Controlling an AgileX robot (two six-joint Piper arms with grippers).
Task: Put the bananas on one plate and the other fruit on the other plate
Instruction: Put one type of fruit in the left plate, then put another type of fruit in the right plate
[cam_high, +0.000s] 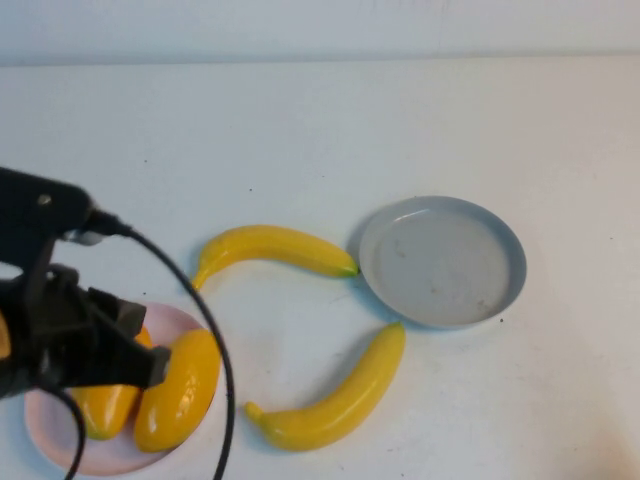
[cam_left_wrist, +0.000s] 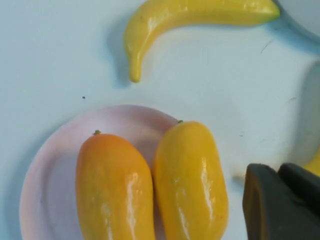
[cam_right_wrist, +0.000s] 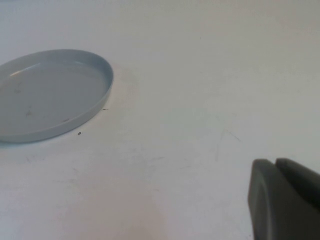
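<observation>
Two orange-yellow oval fruits (cam_high: 180, 390) (cam_high: 105, 405) lie side by side on the pale pink plate (cam_high: 110, 460) at the front left. My left gripper (cam_high: 148, 366) moves well above them, shut and empty; in the left wrist view its fingertips (cam_left_wrist: 280, 172) sit beside one fruit (cam_left_wrist: 190, 185), clear of the other fruit (cam_left_wrist: 112, 190). One banana (cam_high: 275, 248) lies on the table left of the grey-blue plate (cam_high: 440, 260), which holds nothing. The other banana (cam_high: 335, 395) lies in front of that plate. My right gripper (cam_right_wrist: 275, 167) is shut over bare table, away from the grey-blue plate (cam_right_wrist: 50, 95).
The left arm's black cable (cam_high: 205, 330) loops over the pink plate's right side. The table is white, with its far edge against a pale wall (cam_high: 320, 30). The right arm is outside the high view.
</observation>
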